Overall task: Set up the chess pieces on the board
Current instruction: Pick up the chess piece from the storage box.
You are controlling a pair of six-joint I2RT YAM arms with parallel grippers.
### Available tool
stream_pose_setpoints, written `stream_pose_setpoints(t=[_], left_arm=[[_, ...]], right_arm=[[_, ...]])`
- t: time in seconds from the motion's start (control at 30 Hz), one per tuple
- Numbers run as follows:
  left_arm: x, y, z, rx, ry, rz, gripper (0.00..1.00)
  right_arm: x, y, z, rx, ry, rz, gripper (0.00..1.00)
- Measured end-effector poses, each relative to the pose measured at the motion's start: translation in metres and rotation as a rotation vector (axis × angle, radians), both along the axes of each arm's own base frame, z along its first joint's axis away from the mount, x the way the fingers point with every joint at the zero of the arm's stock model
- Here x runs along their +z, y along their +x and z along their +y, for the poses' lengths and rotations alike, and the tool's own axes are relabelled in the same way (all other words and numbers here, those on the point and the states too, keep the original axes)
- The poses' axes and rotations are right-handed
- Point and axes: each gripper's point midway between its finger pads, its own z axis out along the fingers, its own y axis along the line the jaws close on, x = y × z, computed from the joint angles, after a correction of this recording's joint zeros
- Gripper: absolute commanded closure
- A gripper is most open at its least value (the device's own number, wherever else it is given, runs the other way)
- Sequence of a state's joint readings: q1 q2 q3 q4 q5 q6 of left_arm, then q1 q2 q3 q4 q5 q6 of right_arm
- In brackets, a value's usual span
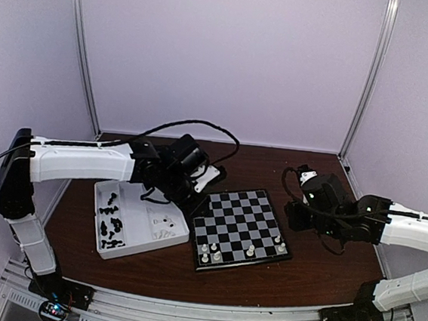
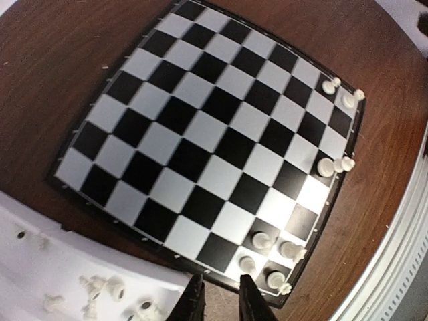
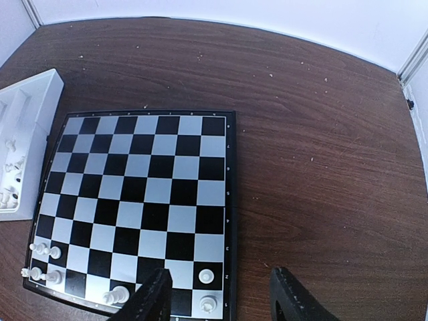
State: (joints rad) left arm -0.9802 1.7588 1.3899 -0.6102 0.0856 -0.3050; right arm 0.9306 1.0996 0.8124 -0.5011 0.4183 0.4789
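Note:
The board (image 1: pixel 240 222) lies mid-table with several cream-white chess pieces (image 1: pixel 216 252) along its near rows. Black pieces (image 1: pixel 112 223) and more white ones (image 1: pixel 164 224) lie in the white tray (image 1: pixel 140 238). My left gripper (image 1: pixel 193 199) hovers over the strip between tray and board. In the left wrist view its fingers (image 2: pixel 194 302) stand a small gap apart with only table between them (image 2: pixel 221 302), next to a cluster of white pieces (image 2: pixel 262 239). My right gripper (image 3: pixel 224 301) is open and empty over the board's right near corner, beside two white pieces (image 3: pixel 206 275).
The white tray (image 2: pixel 40 261) touches the board's left side. Brown table (image 3: pixel 334 167) runs bare to the right of the board. Pale walls and metal posts (image 1: pixel 87 57) close off the back and sides.

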Motion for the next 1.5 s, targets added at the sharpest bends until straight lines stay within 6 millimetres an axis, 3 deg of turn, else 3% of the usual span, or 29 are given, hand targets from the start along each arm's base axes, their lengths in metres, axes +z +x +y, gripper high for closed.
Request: stream_pose_setpoints(t=[0.17,0.33,0.53,0.67,0.83,1.17,1.5], left_arm=[[0.016,0.04,0.056,0.191,-0.014,-0.021,0.82],[0.0,0.069,0.101,0.325,0.024,0.016,0.85],[-0.019,0.091,0.132,0.394,0.077,0.031,0.83],[-0.045,0.101,0.146,0.398,0.136,0.061,0.8],[-0.068,0.111,0.153,0.387,0.19,0.094,0.75],[-0.102,0.128,0.142,0.35,0.208,0.138,0.7],[-0.104,0.14,0.132,0.311,0.2,0.128,0.77]], right_arm=[[0.0,0.0,0.001,0.004,0.003,0.003,0.48],[-0.001,-0.002,0.003,0.012,0.015,0.013,0.48],[0.001,-0.003,0.008,0.009,0.06,0.032,0.48],[0.004,-0.004,0.01,0.007,0.084,0.041,0.47],[0.01,-0.009,0.007,0.003,0.114,0.043,0.47],[0.021,-0.011,0.005,-0.006,0.168,0.028,0.47],[0.026,-0.012,0.003,-0.017,0.194,0.023,0.47]])
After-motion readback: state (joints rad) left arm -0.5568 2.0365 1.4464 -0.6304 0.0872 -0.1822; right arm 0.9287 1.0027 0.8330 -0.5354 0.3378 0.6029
